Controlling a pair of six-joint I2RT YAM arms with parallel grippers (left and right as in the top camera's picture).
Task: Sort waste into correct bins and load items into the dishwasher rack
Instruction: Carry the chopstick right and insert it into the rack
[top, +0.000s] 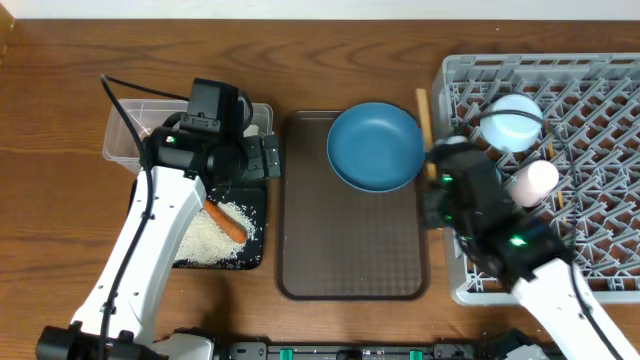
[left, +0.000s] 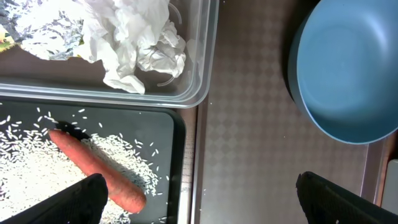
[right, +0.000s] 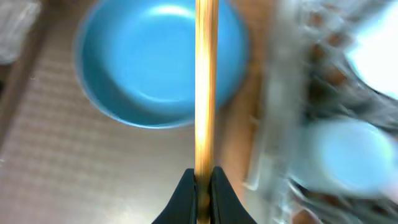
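The brown wooden tabletop fills most of the scene, and only a strip of white wall shows beyond it.

At the near left lies the shallow black tray. It holds a spread of loose white rice, with the orange carrot lying slantwise on the grains. The left hand hangs above the line where this tray meets the clear tub, with its fingers spread wide and gripping nothing.

In the middle sits the dark brown serving tray, its near part bare and patterned.

Just beyond the black tray and touching it, the clear tub holds crumpled white paper and a crinkled silvery wrapper with a bit of yellow-green at its edge.

The round blue plate rests on the far right corner of the serving tray.

The grey dishwasher rack takes up the right side. A pale pink cup sits in it, and a pale round vessel farther back; cup or bowl, I cannot tell.

The right hand is pressed together, pinching one wooden chopstick by its near end. The stick points away, between the plate and the rack's left wall.
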